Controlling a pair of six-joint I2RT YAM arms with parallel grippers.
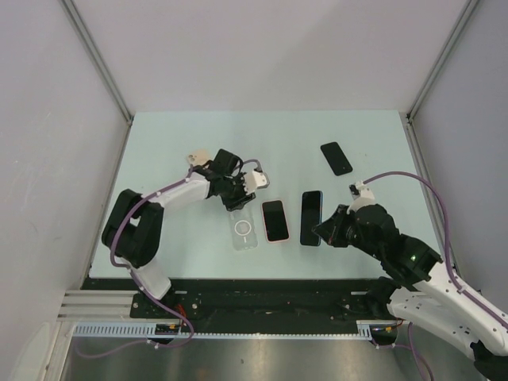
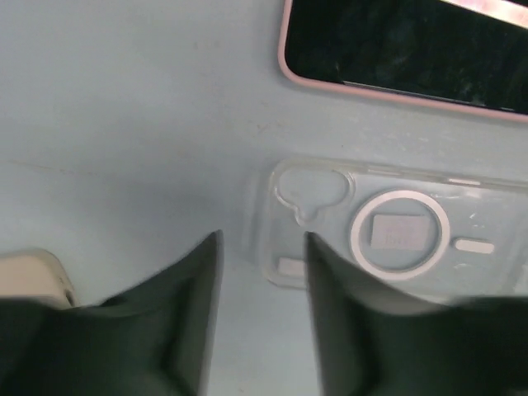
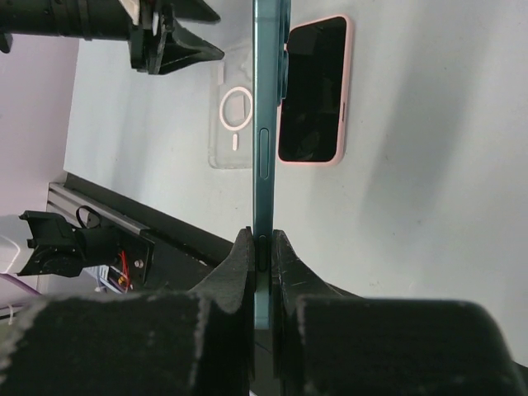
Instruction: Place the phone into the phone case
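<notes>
While our right tool (image 3: pixel 262 239) clamps the teal phone (image 1: pixel 311 217) at its lower end, the clear case (image 1: pixel 244 230) lies leftward past the pink phone (image 1: pixel 275 220), long axes parallel; our left tool (image 2: pixel 262 239) hovers part-open.

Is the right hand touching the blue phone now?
Touching. The right wrist view shows the right hand closed on the blue phone, both fingers pressed against its sides with no gap.

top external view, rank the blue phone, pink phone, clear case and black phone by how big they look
1. blue phone, longest, but gripped and maybe nearer the camera
2. pink phone and clear case, about alike
3. black phone
</notes>
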